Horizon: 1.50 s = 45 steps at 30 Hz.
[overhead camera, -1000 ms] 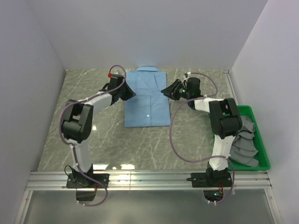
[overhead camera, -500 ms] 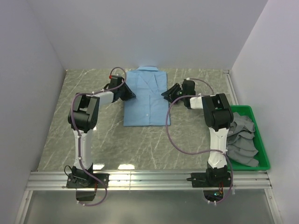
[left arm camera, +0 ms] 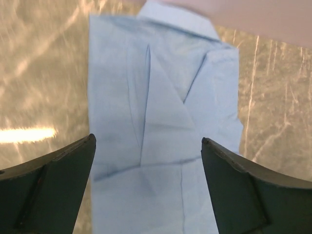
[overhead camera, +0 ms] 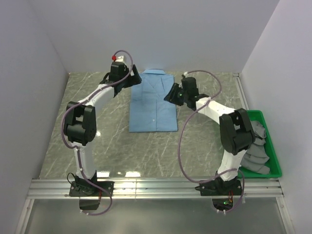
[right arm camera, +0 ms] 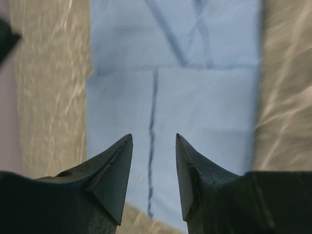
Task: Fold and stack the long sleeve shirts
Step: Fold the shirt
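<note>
Near right: green tray [overhead camera: 276, 168] on the desk [overhead camera: 97, 126], with a pile of grey cloth [overhead camera: 256, 151] in it. Can't tell what garments they are.

Mid-desk: blue shirt [overhead camera: 153, 102] lies flat, folded into a rectangle, button side up. Its collar [overhead camera: 155, 72] is at the far end, near the back wall. It is well apart from the tray.

Right gripper [overhead camera: 171, 92]: beside the shirt's right edge, around chest level, pointing in at it. In the wrist view the right gripper [right arm camera: 154, 137] has a narrow gap between its fingers with nothing in it. The shirt [right arm camera: 204, 107] fills the view beyond the tips, and the placket line runs through the gap.

Left gripper [overhead camera: 132, 80]: further back, at the shirt's left edge just beside the collar. In the wrist view the left gripper [left arm camera: 148, 141] has its fingers spread wide and holds nothing. The shirt [left arm camera: 165, 112] and collar [left arm camera: 180, 19] sit centred between them.

Neither gripper looks to be touching the cloth.
</note>
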### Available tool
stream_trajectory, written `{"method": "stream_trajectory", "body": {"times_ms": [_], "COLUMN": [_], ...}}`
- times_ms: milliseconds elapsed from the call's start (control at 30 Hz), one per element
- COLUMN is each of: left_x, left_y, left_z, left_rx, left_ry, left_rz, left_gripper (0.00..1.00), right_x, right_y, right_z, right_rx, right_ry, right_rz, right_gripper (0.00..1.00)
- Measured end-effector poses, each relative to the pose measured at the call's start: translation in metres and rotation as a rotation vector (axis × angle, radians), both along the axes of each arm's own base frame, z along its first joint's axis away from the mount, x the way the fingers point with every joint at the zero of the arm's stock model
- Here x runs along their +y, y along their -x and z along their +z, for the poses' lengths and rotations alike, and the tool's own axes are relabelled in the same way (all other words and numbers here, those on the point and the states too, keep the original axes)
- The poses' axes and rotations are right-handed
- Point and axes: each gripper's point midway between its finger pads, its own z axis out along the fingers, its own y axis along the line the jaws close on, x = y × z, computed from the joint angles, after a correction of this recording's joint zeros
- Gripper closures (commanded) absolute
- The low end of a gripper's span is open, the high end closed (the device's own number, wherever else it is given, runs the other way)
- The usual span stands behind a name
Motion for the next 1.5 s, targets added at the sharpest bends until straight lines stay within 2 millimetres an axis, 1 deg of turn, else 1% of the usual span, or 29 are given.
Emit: {"method": "stream_trajectory", "body": {"times_ms": [67, 100, 133, 200, 233, 333, 367, 433, 500, 533, 600, 700, 733, 800, 867, 933, 1000, 1067, 1133, 1200, 1233, 1300, 1333, 1400, 1433, 1500], "left_x": [-0.001, -0.002, -0.003, -0.007, -0.009, -0.017, -0.019, -0.021, -0.020, -0.019, -0.017, -0.006, -0.003, 0.003, 0.011, 0.022, 0.038, 0.050, 0.060, 0.065, 0.065, 0.062, 0.061, 0.055, 0.052, 0.048], "left_y": [-0.008, -0.011, -0.014, -0.020, -0.023, -0.031, -0.032, -0.033, -0.031, -0.033, -0.034, -0.031, -0.030, -0.028, -0.021, -0.008, 0.016, 0.044, 0.076, 0.113, 0.133, 0.172, 0.187, 0.224, 0.240, 0.261], "left_z": [0.007, 0.005, 0.001, -0.016, -0.025, -0.061, -0.073, -0.095, -0.113, -0.116, -0.113, -0.118, -0.120, -0.121, -0.121, -0.122, -0.123, -0.124, -0.125, -0.128, -0.128, -0.128, -0.128, -0.124, -0.123, -0.117], "left_rx": [-0.037, -0.044, -0.047, -0.034, -0.026, 0.016, 0.037, 0.073, 0.107, 0.104, 0.109, 0.152, 0.165, 0.182, 0.209, 0.239, 0.289, 0.342, 0.391, 0.428, 0.441, 0.464, 0.472, 0.491, 0.505, 0.527], "left_ry": [-0.039, -0.058, -0.076, -0.111, -0.128, -0.170, -0.183, -0.211, -0.232, -0.242, -0.252, -0.266, -0.261, -0.239, -0.215, -0.193, -0.168, -0.145, -0.107, -0.053, -0.020, 0.063, 0.095, 0.163, 0.182, 0.198], "left_rz": [-0.019, -0.031, -0.043, -0.063, -0.073, -0.101, -0.111, -0.119, -0.117, -0.108, -0.085, -0.022, 0.000, 0.045, 0.095, 0.139, 0.190, 0.234, 0.284, 0.317, 0.323, 0.320, 0.318, 0.300, 0.290, 0.273], "left_gripper": [0.06, 0.09, 0.17, 0.25, 0.31, 0.38, 0.38, 0.41, 0.43, 0.45, 0.47, 0.47, 0.48, 0.48, 0.50, 0.51, 0.51, 0.53, 0.56, 0.57, 0.56, 0.52, 0.48, 0.39, 0.33, 0.28], "right_x": [0.018, 0.025, 0.034, 0.047, 0.052, 0.061, 0.062, 0.063, 0.062, 0.061, 0.056, 0.048, 0.045, 0.042, 0.034, 0.021, 0.011, -0.001, -0.010, -0.019, -0.023, -0.027, -0.027, -0.027, -0.027, -0.026], "right_y": [0.019, 0.027, 0.037, 0.055, 0.064, 0.080, 0.084, 0.089, 0.093, 0.094, 0.097, 0.103, 0.106, 0.105, 0.104, 0.100, 0.094, 0.083, 0.071, 0.059, 0.052, 0.038, 0.031, 0.024, 0.020, 0.018], "right_z": [0.004, 0.004, 0.002, -0.007, -0.012, -0.022, -0.026, -0.036, -0.049, -0.055, -0.068, -0.086, -0.089, -0.087, -0.087, -0.090, -0.091, -0.091, -0.092, -0.091, -0.091, -0.087, -0.084, -0.078, -0.072, -0.064], "right_rx": [-0.002, 0.000, 0.004, 0.023, 0.035, 0.056, 0.063, 0.080, 0.111, 0.127, 0.160, 0.212, 0.223, 0.228, 0.242, 0.260, 0.271, 0.269, 0.261, 0.247, 0.238, 0.218, 0.206, 0.183, 0.170, 0.148], "right_ry": [0.039, 0.056, 0.073, 0.113, 0.132, 0.179, 0.195, 0.225, 0.257, 0.273, 0.309, 0.358, 0.368, 0.381, 0.404, 0.435, 0.454, 0.490, 0.523, 0.566, 0.586, 0.611, 0.615, 0.616, 0.612, 0.597], "right_rz": [0.049, 0.070, 0.096, 0.145, 0.170, 0.221, 0.233, 0.249, 0.260, 0.264, 0.265, 0.277, 0.281, 0.287, 0.287, 0.276, 0.265, 0.247, 0.233, 0.222, 0.216, 0.208, 0.204, 0.199, 0.194, 0.185], "right_gripper": [0.49, 0.48, 0.48, 0.48, 0.48, 0.48, 0.48, 0.48, 0.48, 0.48, 0.48, 0.48, 0.48, 0.48, 0.48, 0.48, 0.48, 0.48, 0.48, 0.48, 0.48, 0.48, 0.48, 0.48, 0.48, 0.48]}}
